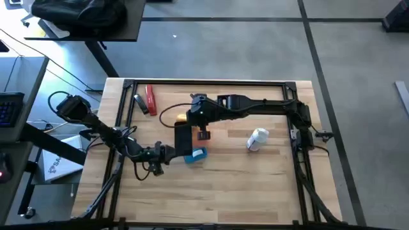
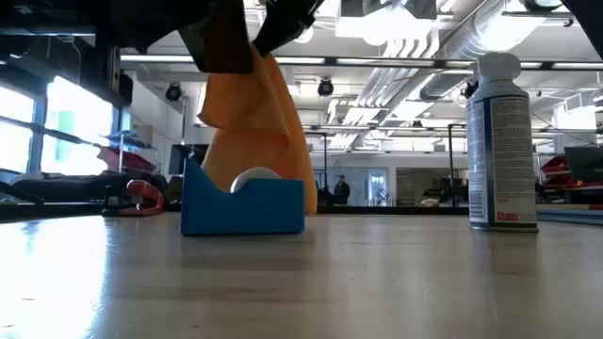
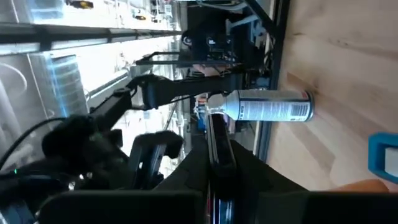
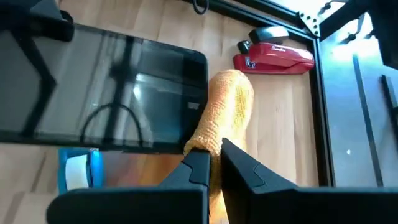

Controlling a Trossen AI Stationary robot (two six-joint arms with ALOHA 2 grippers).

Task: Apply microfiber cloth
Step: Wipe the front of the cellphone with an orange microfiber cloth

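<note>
Though partly hidden from above by the right arm, plainly held up off the worktop point(image 1: 255, 191): microfiber cloth point(image 2: 254, 132), bright orange, soft and folded. Pinched at its top by the right pincer point(image 4: 211, 167), both dark fingers point(image 4: 193, 171) pressed tight on the fabric. Hanging down in long folds, right behind the blue tape dispenser point(image 2: 243, 202) in the low view. Cannot tell if touching the wood at the bottom, with the lower end hidden behind that dispenser.

Reaching in from the right side to the middle of the worktop with the right arm. Reaching in from the left side with the left pincer point(image 1: 167, 153), closed on the black phone point(image 1: 183, 137) at its near end. Lifted and held flat above the wood, that phone, with its dark glass facing up and the tape dispenser partly under it in the right wrist view. Just beside the phone's far edge, the orange cloth; touching or not, hard to say.

Standing upright to the right of all this, well apart from the cloth: a white spray can point(image 2: 501, 141) with a white cap. Lying near the far left corner: a red stapler point(image 4: 273, 57).
</note>
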